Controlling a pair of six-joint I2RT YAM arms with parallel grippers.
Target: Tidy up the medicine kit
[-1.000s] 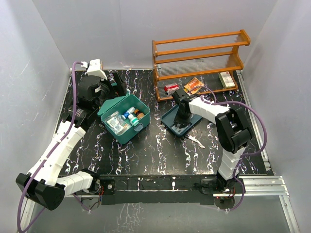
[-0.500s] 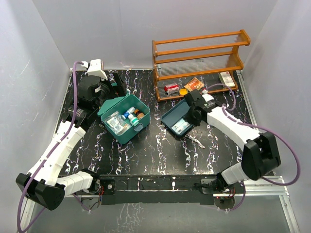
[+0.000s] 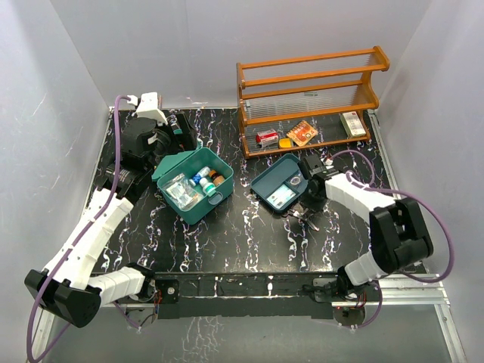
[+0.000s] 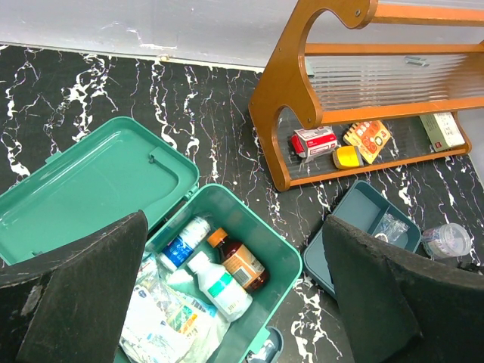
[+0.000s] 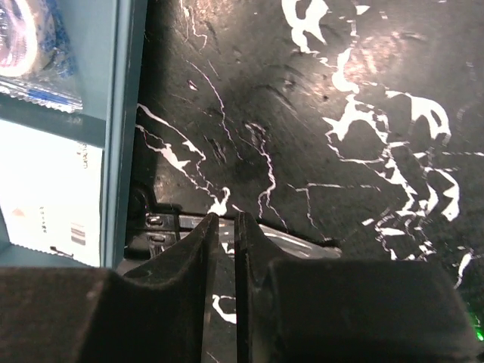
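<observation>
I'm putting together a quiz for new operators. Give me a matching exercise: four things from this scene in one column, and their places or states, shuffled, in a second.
Things:
1. teal-green plastic medicine box
2. dark blue-teal shallow divided tray
3. brown bottle with orange cap
4. small yellow object

Places or states:
A. on the bottom shelf of the orange wooden rack
B. hinged lid open
C. inside the medicine box
D. flat on the black marbled table, in front of the rack

Pairs: 1-B, 2-D, 3-C, 4-A
</observation>
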